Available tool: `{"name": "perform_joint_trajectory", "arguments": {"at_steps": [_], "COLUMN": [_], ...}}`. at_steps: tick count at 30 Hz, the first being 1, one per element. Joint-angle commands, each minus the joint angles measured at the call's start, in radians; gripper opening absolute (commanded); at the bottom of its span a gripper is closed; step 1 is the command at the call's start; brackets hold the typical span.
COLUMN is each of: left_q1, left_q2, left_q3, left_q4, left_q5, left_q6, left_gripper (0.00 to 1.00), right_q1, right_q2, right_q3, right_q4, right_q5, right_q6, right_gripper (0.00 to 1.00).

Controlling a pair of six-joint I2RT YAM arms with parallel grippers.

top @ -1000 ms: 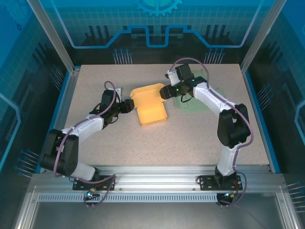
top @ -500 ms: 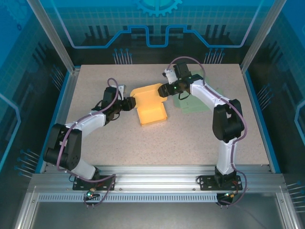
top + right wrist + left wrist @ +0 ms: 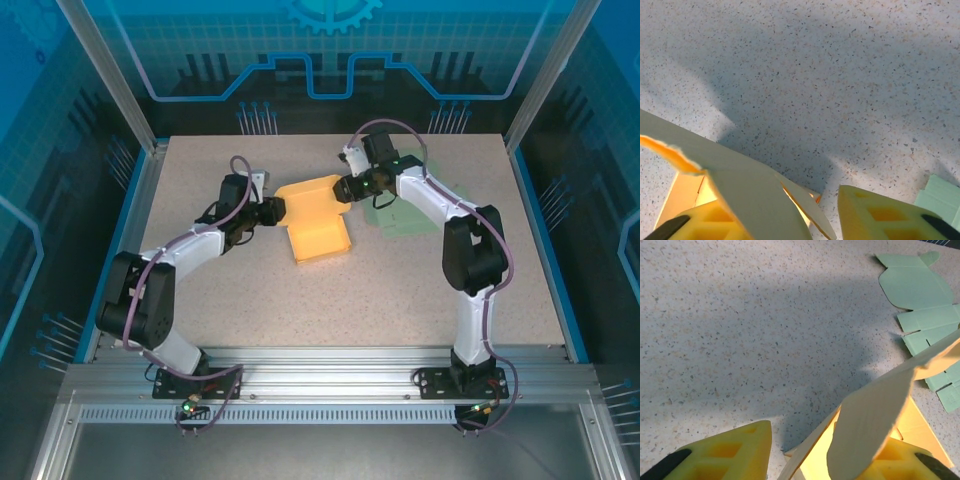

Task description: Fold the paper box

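The orange paper box [image 3: 318, 228] lies partly folded in the middle of the table, its back flap raised. My left gripper [image 3: 276, 210] is at the box's left back corner. In the left wrist view the box's wall [image 3: 812, 450] stands between the yellow fingers [image 3: 732, 455], and a pale flap [image 3: 870, 425] covers the right one; the jaws are open with a gap to the wall. My right gripper [image 3: 345, 189] is at the right back corner. There the box's wall [image 3: 805, 197] and flap [image 3: 745, 190] also sit between open fingers [image 3: 880, 215].
A flat green paper cut-out [image 3: 405, 216] lies on the speckled table [image 3: 400, 290] just right of the box, under the right arm; it shows as the green sheet [image 3: 920, 285] and as a green edge [image 3: 940, 195]. Metal frame posts and blue walls ring the table.
Both grippers have closed in on the box's back corners, the left moving right and the right moving left. Both pairs of jaws have narrowed around the box's walls.
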Motion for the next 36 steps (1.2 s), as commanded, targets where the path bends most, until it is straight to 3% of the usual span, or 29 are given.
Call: {"name": "perform_joint_trajectory", "arguments": {"at_steps": [1, 6, 17, 24, 36], "left_q1": [-0.001, -0.024, -0.113, -0.163, -0.229], "left_q2": [0.012, 0.026, 0.09, 0.091, 0.128], "left_q3": [0.041, 0.066, 0.164, 0.187, 0.244], "left_q4": [-0.042, -0.085, -0.174, -0.135, 0.036], "left_q5": [0.034, -0.005, -0.15, -0.235, -0.367], "left_q6": [0.033, 0.08, 0.149, 0.063, 0.004], "left_gripper": [0.38, 0.37, 0.09, 0.08, 0.08], "right_q1": [0.005, 0.009, 0.032, 0.077, 0.145], "right_q2": [0.005, -0.001, -0.038, -0.112, -0.176], "right_q3": [0.014, 0.003, -0.043, -0.151, -0.26], "right_q4": [-0.014, -0.007, 0.018, 0.11, 0.377], "right_q5": [-0.016, -0.011, 0.027, 0.152, 0.324], "right_q6": [-0.006, -0.004, 0.008, 0.047, 0.093], "right_gripper": [0.37, 0.29, 0.09, 0.01, 0.0]}}
